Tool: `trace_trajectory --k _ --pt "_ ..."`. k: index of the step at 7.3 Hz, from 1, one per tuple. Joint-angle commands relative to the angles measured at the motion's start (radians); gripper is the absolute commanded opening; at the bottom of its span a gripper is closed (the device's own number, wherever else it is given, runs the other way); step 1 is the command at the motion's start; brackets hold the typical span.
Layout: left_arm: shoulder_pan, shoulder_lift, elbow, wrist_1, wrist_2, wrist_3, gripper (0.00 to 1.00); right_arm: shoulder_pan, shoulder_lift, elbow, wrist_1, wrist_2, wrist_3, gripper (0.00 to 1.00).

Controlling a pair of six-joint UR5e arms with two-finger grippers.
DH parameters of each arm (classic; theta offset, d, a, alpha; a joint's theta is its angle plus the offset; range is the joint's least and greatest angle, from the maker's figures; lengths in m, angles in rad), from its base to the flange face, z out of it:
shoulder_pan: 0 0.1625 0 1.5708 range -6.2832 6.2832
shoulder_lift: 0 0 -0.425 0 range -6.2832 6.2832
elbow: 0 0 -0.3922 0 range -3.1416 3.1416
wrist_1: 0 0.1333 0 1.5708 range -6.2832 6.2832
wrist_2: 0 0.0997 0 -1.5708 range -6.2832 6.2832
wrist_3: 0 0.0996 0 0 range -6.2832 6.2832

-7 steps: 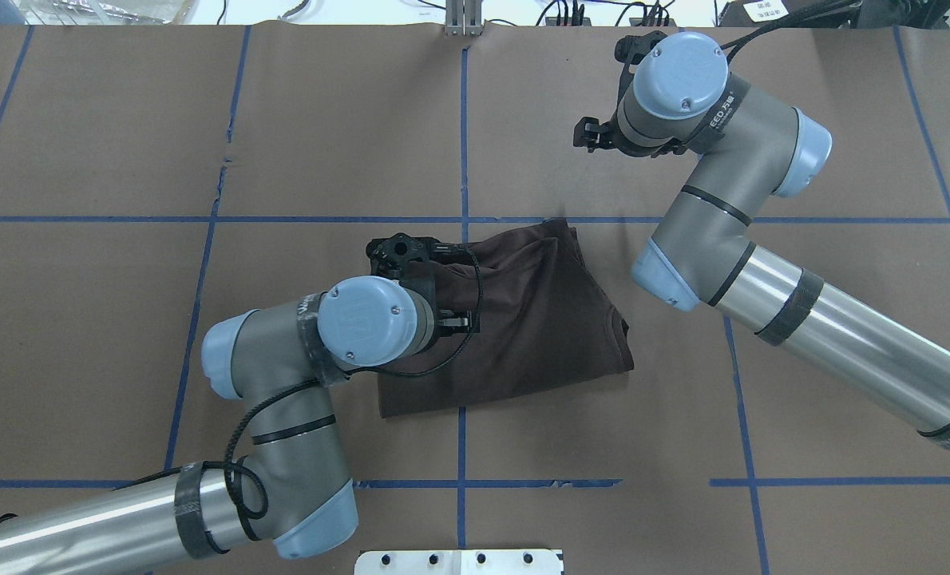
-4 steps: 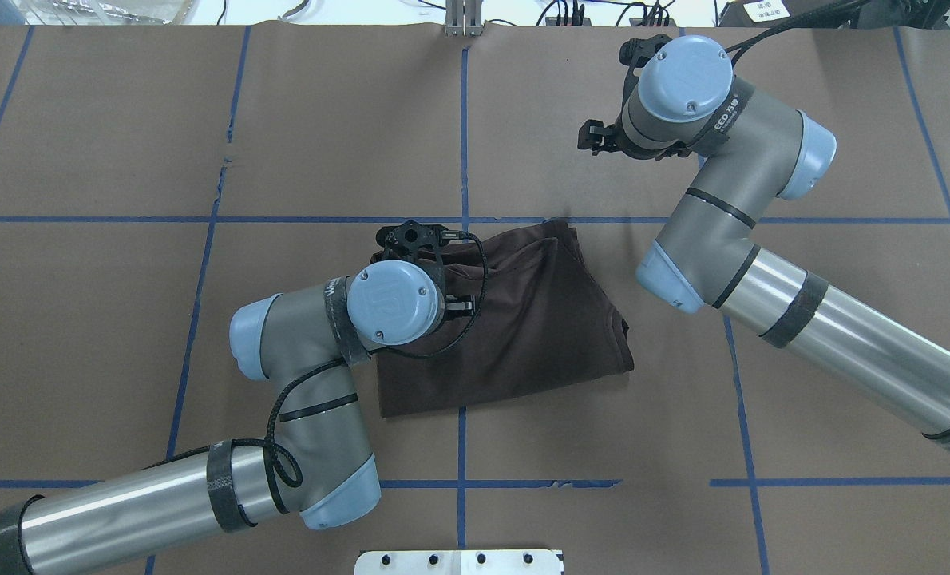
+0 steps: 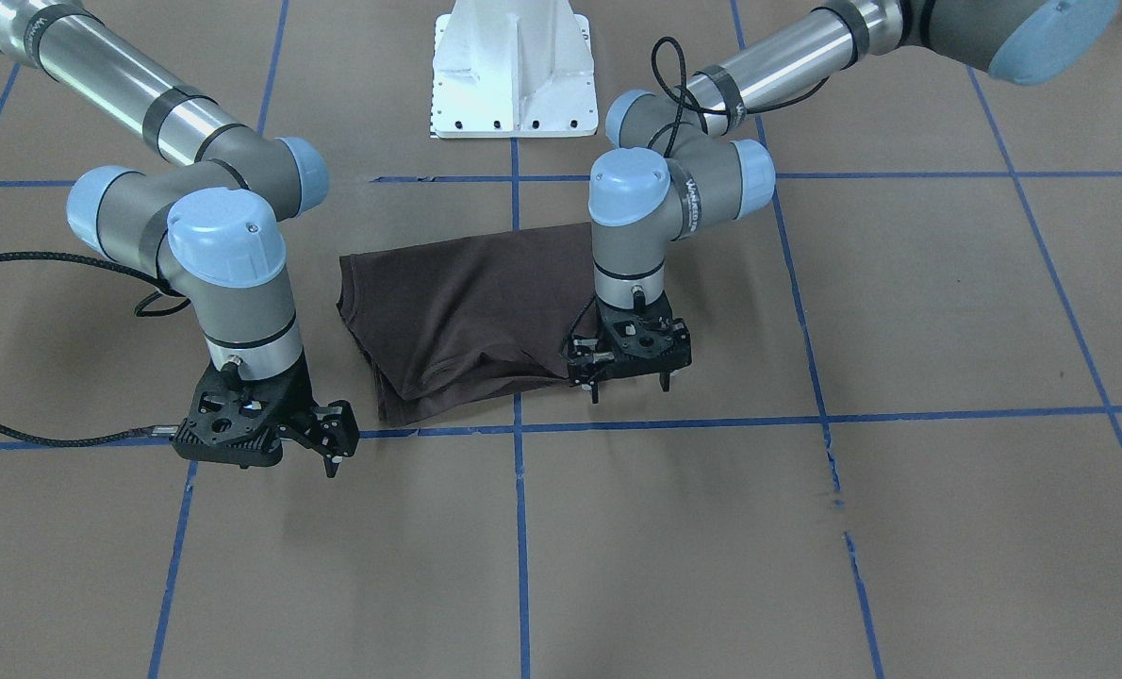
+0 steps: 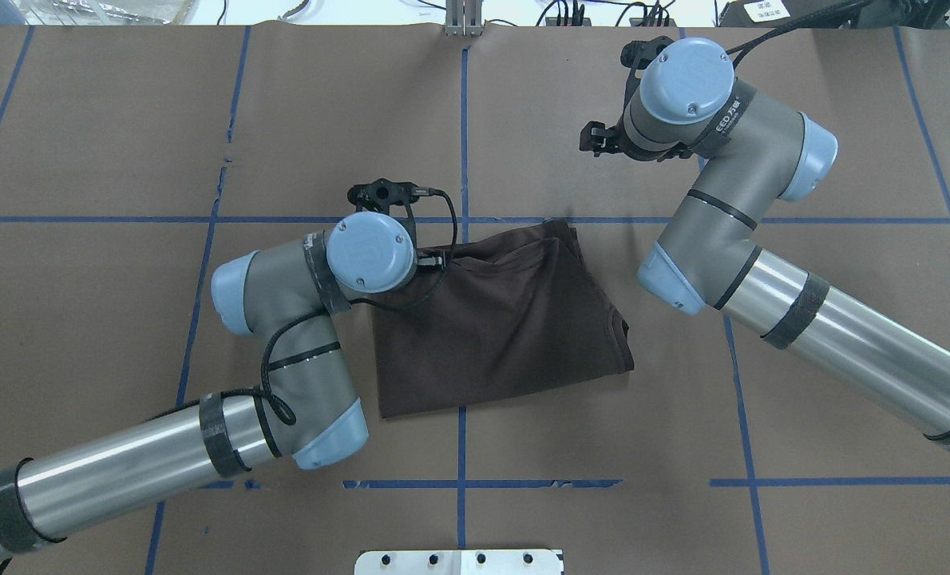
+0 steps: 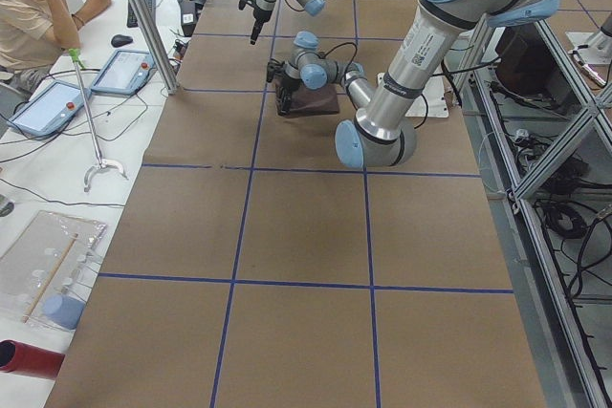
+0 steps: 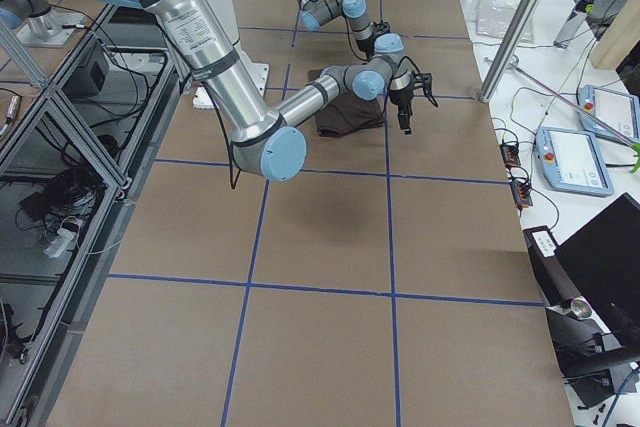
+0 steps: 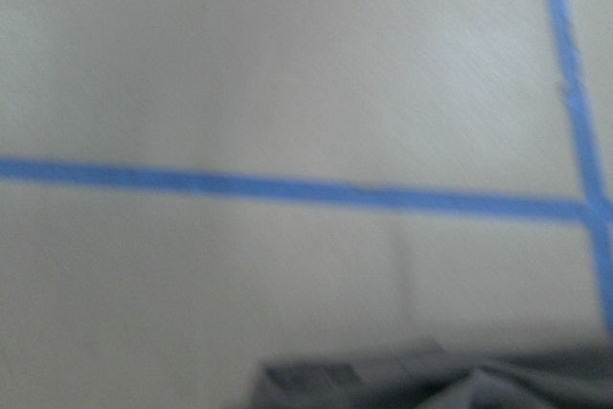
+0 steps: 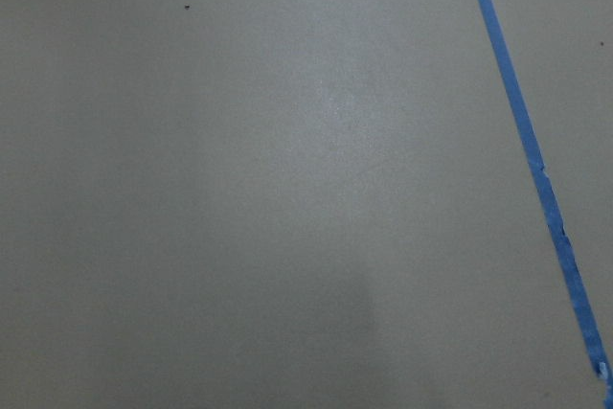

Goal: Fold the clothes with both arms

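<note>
The clothes, one dark brown T-shirt, lie folded into a rough rectangle at the table's middle, also seen in the front-facing view. My left gripper hangs just off the shirt's far left corner, fingers pointing down, open and holding nothing. In the overhead view the left gripper is mostly hidden under its wrist. A blurred strip of cloth shows at the bottom of the left wrist view. My right gripper hovers over bare table beyond the shirt's far right side, open and empty.
Brown paper with blue tape lines covers the table. The white base pedestal stands at the near edge. A person sits beside tablets off the far side. The right wrist view shows only paper and tape.
My left gripper has moved off the shirt, away from the robot and slightly left, to hang beside its far left corner. The right arm has barely shifted.
</note>
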Motion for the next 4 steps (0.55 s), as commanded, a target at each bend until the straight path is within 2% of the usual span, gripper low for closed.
trace_trajectory --k 1,2,4 --pt "-0.079 0.003 0.053 -0.082 -0.027 0.087 1.0 0.0 -0.002 0.001 0.0 0.001 0.0 1.0" --pt "-0.082 0.013 0.043 -0.14 -0.111 0.088 1.0 0.0 -0.002 0.001 0.0 0.002 -0.001 1.0" --pt "-0.073 0.094 -0.086 -0.21 -0.144 0.082 1.0 0.0 -0.002 0.001 0.0 0.002 -0.001 1.0"
